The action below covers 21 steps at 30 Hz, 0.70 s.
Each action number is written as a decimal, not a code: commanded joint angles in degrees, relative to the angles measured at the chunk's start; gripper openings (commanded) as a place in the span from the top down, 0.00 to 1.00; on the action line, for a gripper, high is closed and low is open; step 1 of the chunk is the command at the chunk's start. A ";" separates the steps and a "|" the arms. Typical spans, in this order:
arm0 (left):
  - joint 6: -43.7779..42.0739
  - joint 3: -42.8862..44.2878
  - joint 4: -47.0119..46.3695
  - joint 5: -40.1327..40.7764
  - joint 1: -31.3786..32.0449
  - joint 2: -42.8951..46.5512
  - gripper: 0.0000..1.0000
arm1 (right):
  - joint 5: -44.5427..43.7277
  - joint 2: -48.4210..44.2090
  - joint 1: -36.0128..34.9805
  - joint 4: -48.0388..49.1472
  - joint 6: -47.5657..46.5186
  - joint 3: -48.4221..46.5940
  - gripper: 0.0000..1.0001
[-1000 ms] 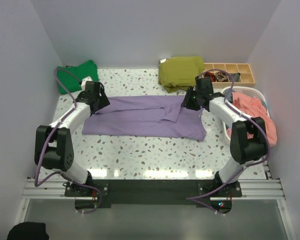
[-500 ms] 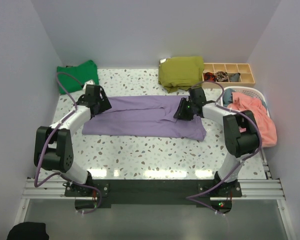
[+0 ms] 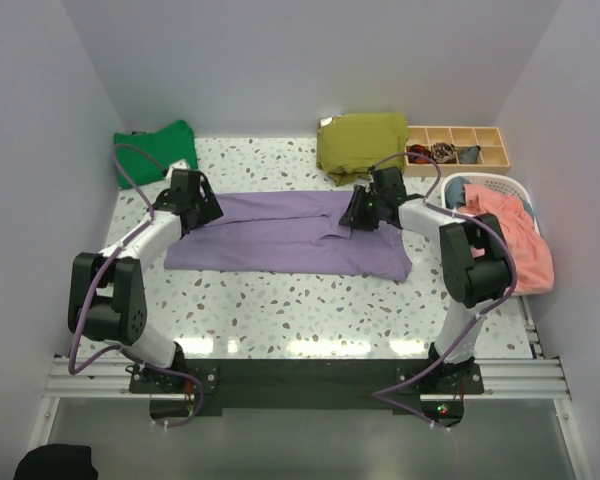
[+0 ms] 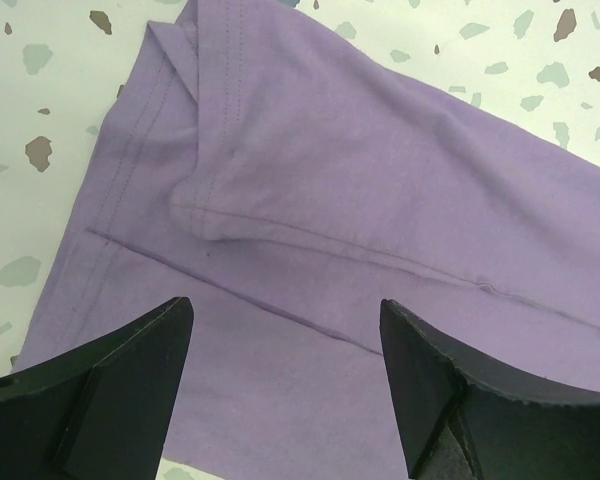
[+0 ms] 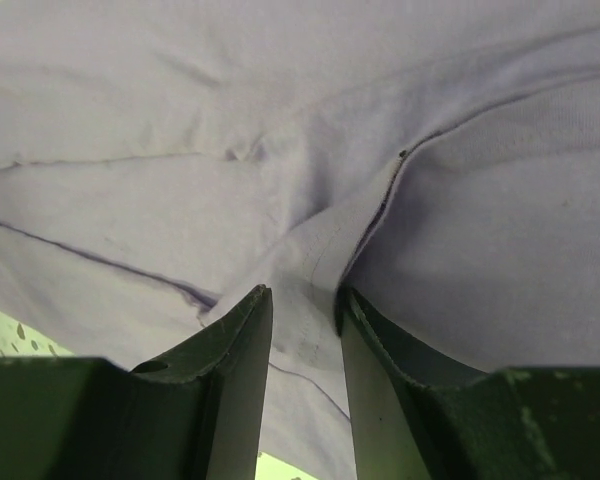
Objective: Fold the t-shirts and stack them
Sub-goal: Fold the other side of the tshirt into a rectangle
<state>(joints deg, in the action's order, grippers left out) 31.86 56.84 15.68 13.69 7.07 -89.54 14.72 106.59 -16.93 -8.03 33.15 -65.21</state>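
The soft purple t-shirt (image 3: 270, 240) lies as a long flat band across the speckled tabletop (image 3: 280, 310), nearer its far edge. The right gripper (image 3: 358, 212) has slid leftward onto it, its fingers nearly closed on a pinched ridge of cloth, probably to start a fold. The left gripper (image 3: 202, 208) hovers wide open and empty over the seamed left end.

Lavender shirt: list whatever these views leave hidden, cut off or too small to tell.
- Top view: the right gripper and its arm cover part of the lavender t-shirt near its far right edge.
- Right wrist view: a fold sits between the fingers; whether it is clamped or only straddled is unclear.
- Left wrist view: the shirt is cut off by the frame edges and the left gripper.
- Top view: the contents of the wooden tray are too small to tell.
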 commanded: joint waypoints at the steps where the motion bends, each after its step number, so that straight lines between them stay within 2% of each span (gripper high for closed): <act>1: -0.92 1.61 -1.71 0.63 -0.48 0.24 0.20 | 1.98 1.25 -0.39 2.85 -0.19 -4.83 0.64; 4: -0.74 1.78 -1.71 0.28 -0.39 0.50 0.20 | 3.21 4.49 -0.73 3.37 -0.10 -9.04 0.62; 8: -0.39 1.52 -3.90 -1.73 -0.30 0.68 0.19 | 6.81 11.18 -1.00 1.53 -0.62 -20.54 0.61; 11: -0.65 1.52 -5.65 -3.58 -0.39 0.42 0.12 | 4.81 11.81 -0.91 0.04 -0.89 -23.99 0.59; 13: -1.09 1.61 -7.32 -4.72 -0.39 0.24 0.10 | -0.62 9.62 -0.74 -1.63 -2.72 -23.30 0.59; 21: -2.76 4.24 -13.66 -7.36 -0.22 -4.58 0.09 | -20.85 -5.76 -0.83 -9.54 -5.29 -8.89 0.57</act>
<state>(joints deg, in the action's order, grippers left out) 31.20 57.19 8.19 8.45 7.09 -90.76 6.66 109.21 -17.63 -12.75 29.91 -79.59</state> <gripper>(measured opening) 0.911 0.430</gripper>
